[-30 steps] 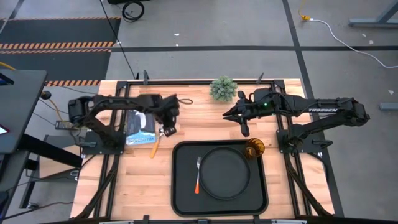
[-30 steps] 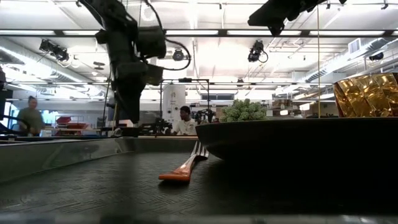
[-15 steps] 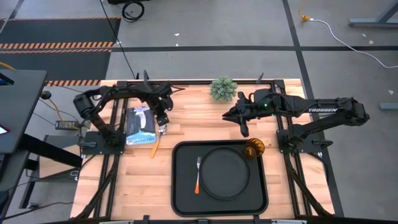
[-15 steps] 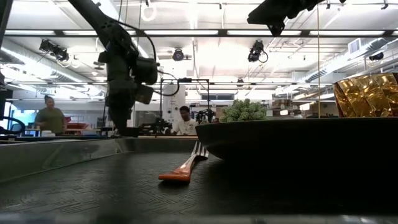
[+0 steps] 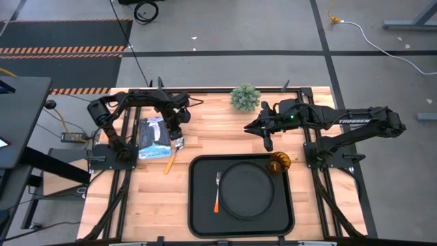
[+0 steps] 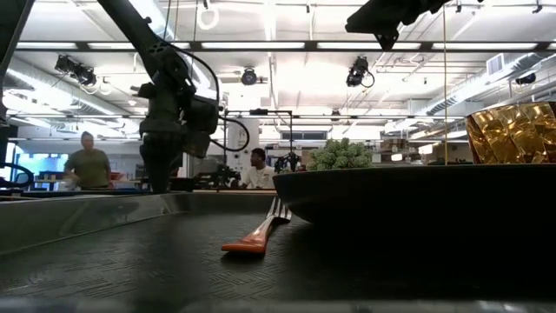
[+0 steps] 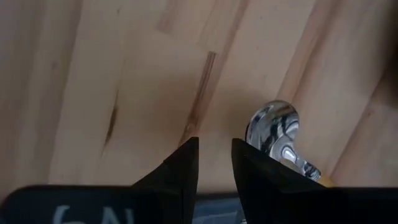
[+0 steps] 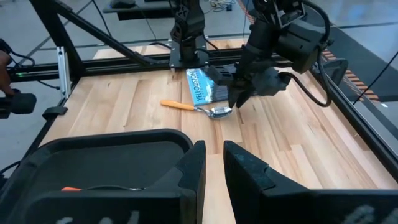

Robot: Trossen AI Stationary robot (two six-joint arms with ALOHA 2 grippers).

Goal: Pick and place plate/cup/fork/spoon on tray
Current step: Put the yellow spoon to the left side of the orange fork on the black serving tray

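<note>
The spoon (image 5: pixel 172 154) lies on the wood beside a blue packet, its silver bowl (image 7: pixel 273 127) toward the far side and its orange handle toward the near side. My left gripper (image 5: pixel 179 135) points down just over the spoon's bowl, fingers part open and standing beside the bowl in the left wrist view (image 7: pixel 214 155). The black tray (image 5: pixel 199 205) holds the round black plate (image 5: pixel 246 189), the fork (image 5: pixel 218 192) to the plate's left, and the amber cup (image 5: pixel 278 163) at its far right corner. My right gripper (image 5: pixel 268 142) hangs part open and empty above the table, beyond the tray's far edge.
A blue packet (image 5: pixel 156 137) lies left of the spoon, under my left arm. A small green plant (image 5: pixel 245 97) stands at the far edge of the table. Bare wood lies between the spoon and the tray. People show in the room behind (image 6: pixel 87 161).
My left gripper has come down toward the spoon's bowl and moved a little toward the table's left and far edges, its arm folding back. The spoon and the things on the tray have stayed put.
</note>
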